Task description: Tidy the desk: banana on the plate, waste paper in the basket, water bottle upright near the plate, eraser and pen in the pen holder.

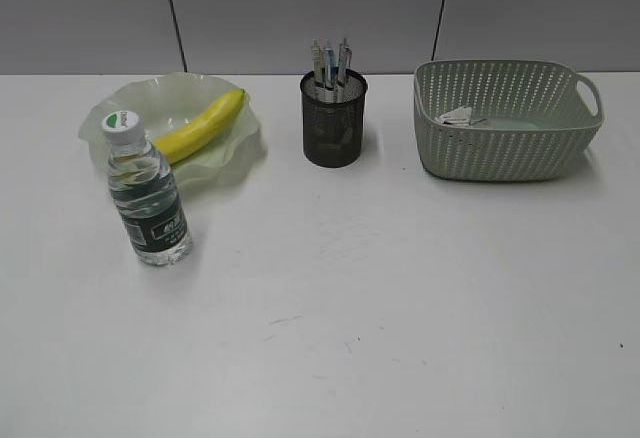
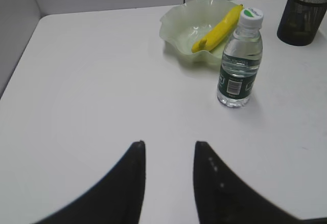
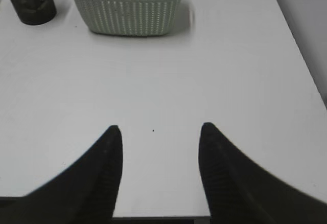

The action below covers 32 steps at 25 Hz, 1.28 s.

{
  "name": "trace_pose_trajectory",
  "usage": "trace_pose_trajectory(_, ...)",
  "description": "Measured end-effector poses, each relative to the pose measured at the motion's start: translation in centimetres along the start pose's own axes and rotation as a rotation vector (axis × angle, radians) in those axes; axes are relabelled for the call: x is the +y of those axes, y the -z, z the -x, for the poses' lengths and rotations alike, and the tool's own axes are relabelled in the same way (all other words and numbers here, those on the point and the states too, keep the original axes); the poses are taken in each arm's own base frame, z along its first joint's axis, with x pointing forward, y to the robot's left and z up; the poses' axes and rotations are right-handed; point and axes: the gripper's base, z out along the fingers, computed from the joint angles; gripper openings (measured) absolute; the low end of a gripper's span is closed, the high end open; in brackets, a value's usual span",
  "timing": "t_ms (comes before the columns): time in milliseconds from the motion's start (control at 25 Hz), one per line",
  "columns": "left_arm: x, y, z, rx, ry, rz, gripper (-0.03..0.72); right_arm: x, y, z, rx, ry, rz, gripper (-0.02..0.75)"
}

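Both grippers, left gripper (image 2: 168,152) and right gripper (image 3: 160,134), are hanging parted and empty, while beside the pen holder (image 1: 334,118) the banana (image 1: 201,127) is lying on the plate (image 1: 225,158), bottle (image 1: 147,196) standing, paper (image 1: 456,116) sitting in the basket (image 1: 505,148); nothing appears outstanding, so the next move is likely only withdrawal.

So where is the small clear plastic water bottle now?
In the exterior view the clear plastic water bottle stands upright at left, just in front of the pale green ruffled plate holding the yellow banana.
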Motion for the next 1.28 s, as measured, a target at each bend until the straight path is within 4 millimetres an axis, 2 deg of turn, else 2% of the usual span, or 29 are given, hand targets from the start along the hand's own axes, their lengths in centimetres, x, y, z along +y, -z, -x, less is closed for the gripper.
trace_pose_trajectory(160,0.00,0.00,0.00,0.000,0.000,0.000,0.239,-0.48,0.01,-0.02,0.001,-0.051,-0.052,0.393)
trace_pose_trajectory(1280,0.00,0.00,0.00,0.000,0.000,0.000,0.239,-0.48,0.01,-0.02,0.001,-0.044,-0.052,0.393)
